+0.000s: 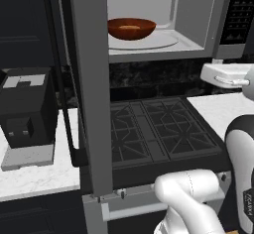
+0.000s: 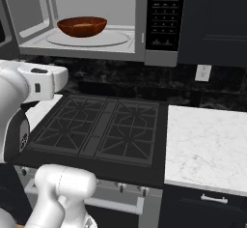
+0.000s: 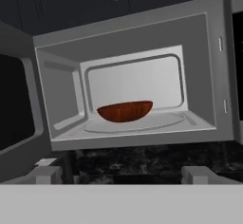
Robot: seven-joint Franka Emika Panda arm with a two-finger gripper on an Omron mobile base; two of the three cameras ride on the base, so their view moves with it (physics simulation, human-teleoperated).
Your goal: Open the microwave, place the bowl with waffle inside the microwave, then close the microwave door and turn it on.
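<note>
Sitting on the round turntable point(image 2: 91, 39) inside the microwave point(image 3: 142, 52), the bowl with waffle point(image 2: 82, 26) rests left of centre — microwave door point(image 1: 92, 79) swung open at left, jaws spread wide, holding nothing.

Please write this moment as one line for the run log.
stage: bowl placed | bowl with waffle: on turntable inside microwave | microwave door: open | gripper: open, empty, outside, facing cavity | next: close door
</note>
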